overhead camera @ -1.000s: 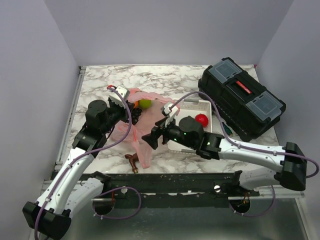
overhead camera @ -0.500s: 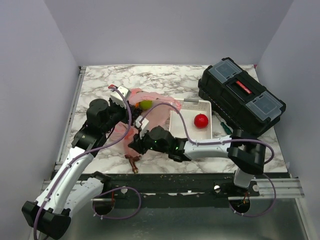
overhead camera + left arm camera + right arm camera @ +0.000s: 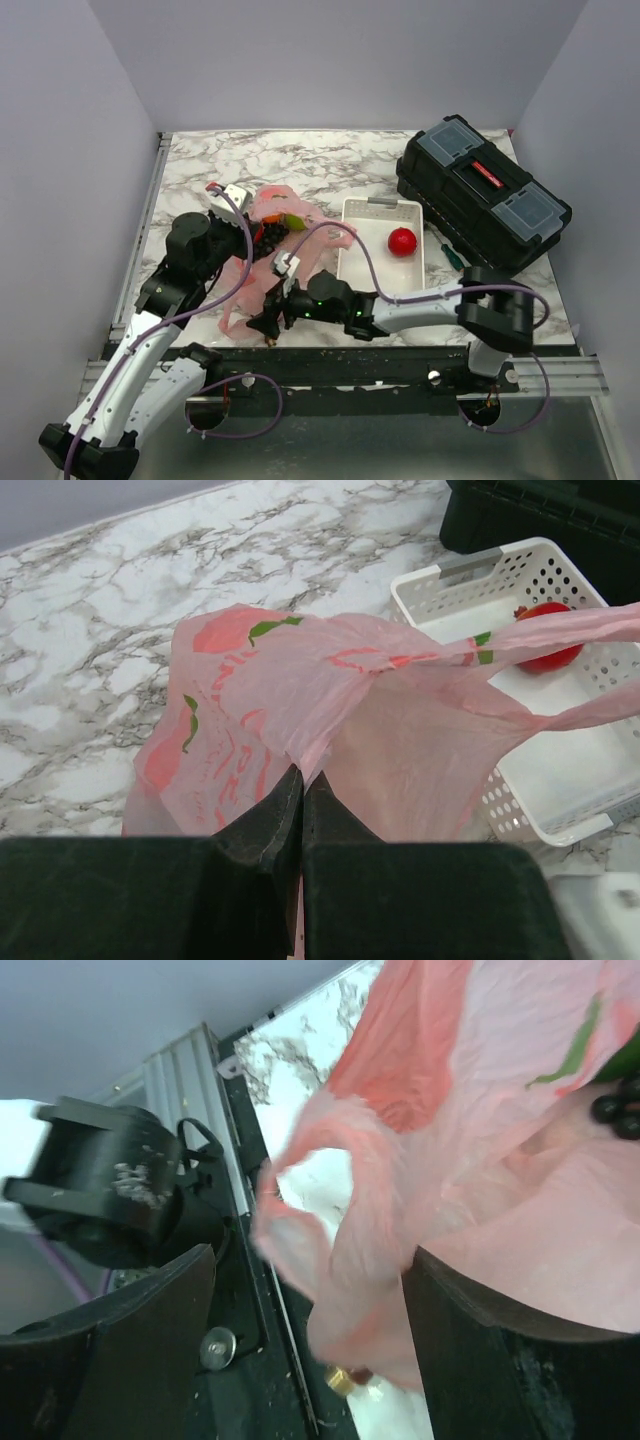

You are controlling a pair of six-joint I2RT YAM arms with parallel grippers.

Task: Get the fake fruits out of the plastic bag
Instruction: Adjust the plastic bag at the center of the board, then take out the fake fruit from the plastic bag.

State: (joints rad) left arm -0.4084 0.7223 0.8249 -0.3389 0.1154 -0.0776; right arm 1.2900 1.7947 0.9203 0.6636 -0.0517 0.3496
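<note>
At the near edge of the white marbled table [image 3: 200,160], the right gripper [image 3: 310,1260] has its jaws wide apart, with a loose fold of the thin translucent pink plastic bag [image 3: 260,690] hanging between them. Farther back, the left gripper [image 3: 302,778] is pinched tight on the bag's film. A black grape bunch [image 3: 270,233] and a light green round fruit [image 3: 294,222] show at the bag's mouth, and beyond them a glossy red apple [image 3: 402,240] lies in the white perforated plastic tray [image 3: 380,204].

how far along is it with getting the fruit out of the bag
Done: the red apple lies in the white tray. In hand: the left gripper pinches the pink bag; the right gripper straddles its near edge, fingers apart. Left: the black grapes and a light green fruit are in the bag.
</note>
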